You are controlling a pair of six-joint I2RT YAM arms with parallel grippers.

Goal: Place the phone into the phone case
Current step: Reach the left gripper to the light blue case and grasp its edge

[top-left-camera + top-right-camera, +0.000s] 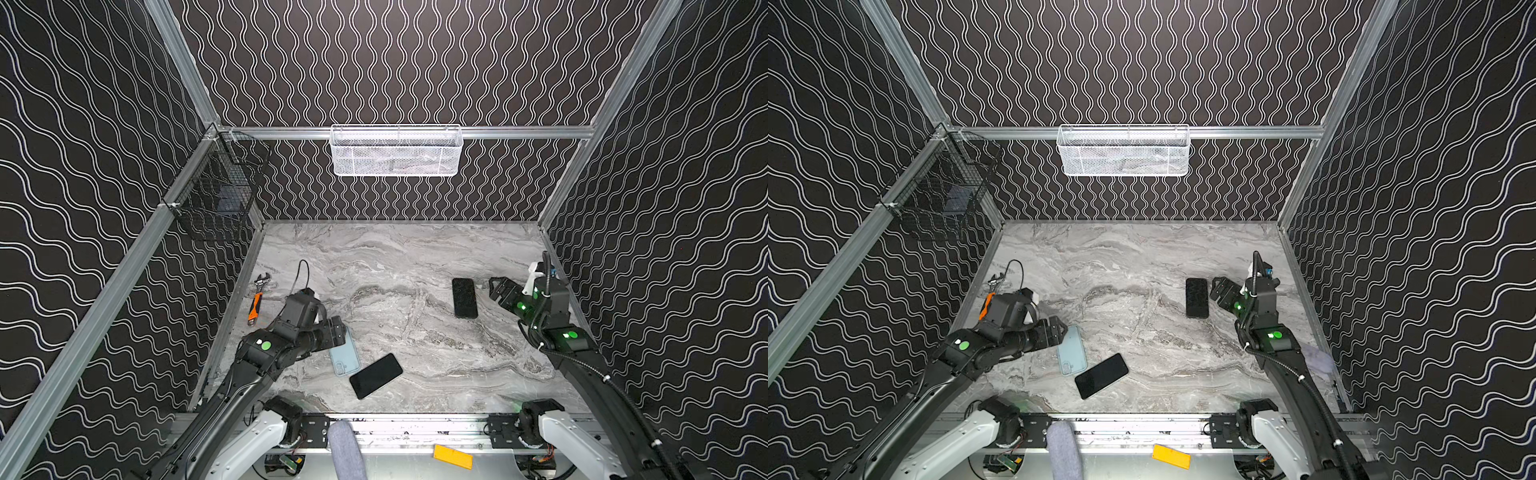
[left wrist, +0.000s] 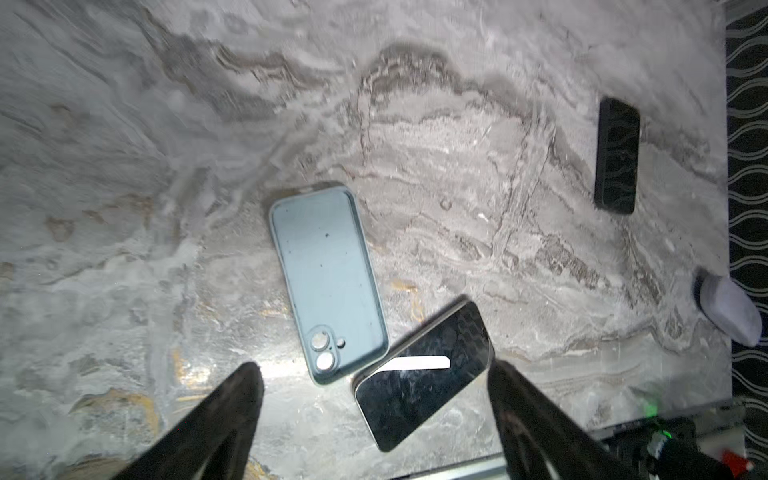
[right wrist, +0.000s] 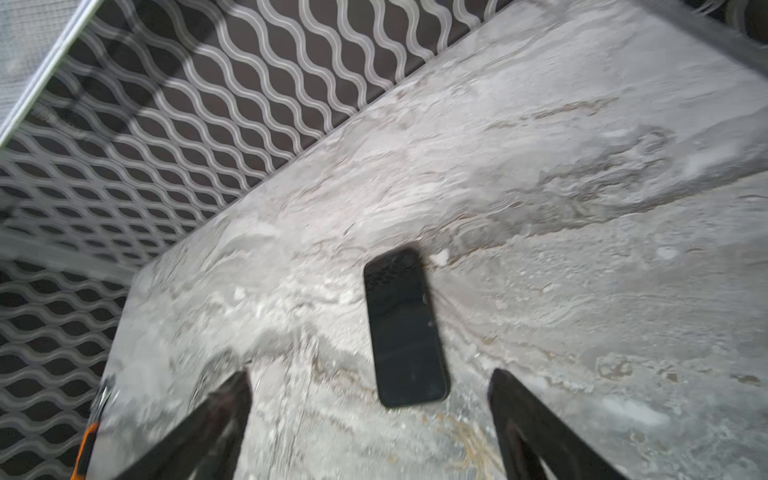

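Task barely begun, we judge. Phone case [image 2: 328,274] lies open side up and empty, toward desk's [image 1: 415,257] front-left corner. Phone [image 2: 424,374] lies screen up just beside case's camera-hole end, nearer front edge; not in case. Left pincer [image 2: 372,370] hovers over both, jaws spread, holding nothing. Right pincer [image 3: 370,376] is spread too and empty, near second dark phone [image 3: 405,328] by right edge. Left to do, as we see it: grasp phone, align over case, press in.
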